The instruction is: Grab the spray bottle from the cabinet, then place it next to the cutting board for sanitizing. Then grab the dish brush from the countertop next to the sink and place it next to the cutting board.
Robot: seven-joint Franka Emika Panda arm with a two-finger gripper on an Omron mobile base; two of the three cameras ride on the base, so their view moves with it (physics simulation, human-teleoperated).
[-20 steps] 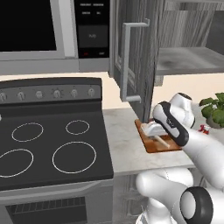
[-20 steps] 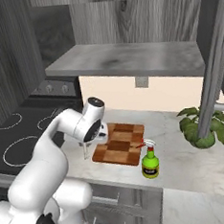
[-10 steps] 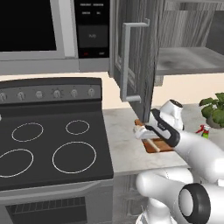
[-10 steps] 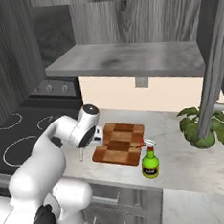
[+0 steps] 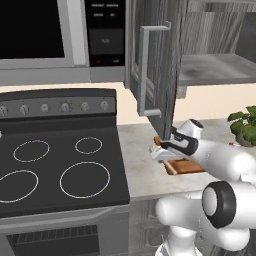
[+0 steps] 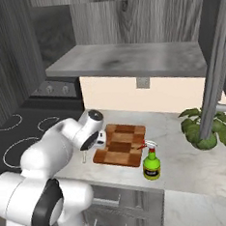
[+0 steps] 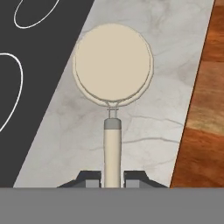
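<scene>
My gripper (image 7: 112, 181) is shut on the slim tan handle of the dish brush (image 7: 113, 65), whose round cream head points down at the countertop (image 7: 148, 127). The brush hangs over the strip of stone between the stovetop and the left edge of the cutting board (image 7: 204, 109). From the right base view, the gripper (image 6: 99, 138) is at the left edge of the checkered cutting board (image 6: 121, 145), with the brush (image 6: 83, 157) below it. The green spray bottle (image 6: 151, 163) stands upright on the countertop at the board's front right corner. The gripper (image 5: 158, 152) hovers beside the board (image 5: 189, 166).
The black stovetop (image 5: 55, 160) lies to the left. The open cabinet door (image 5: 155, 60) with its bar handle (image 5: 145, 70) hangs above the gripper, and the grey shelf (image 6: 129, 60) is overhead. A potted plant (image 6: 203, 126) stands to the right.
The gripper has moved left off the cutting board to the counter strip by the stove, with the dish brush still in it. The spray bottle has not moved.
</scene>
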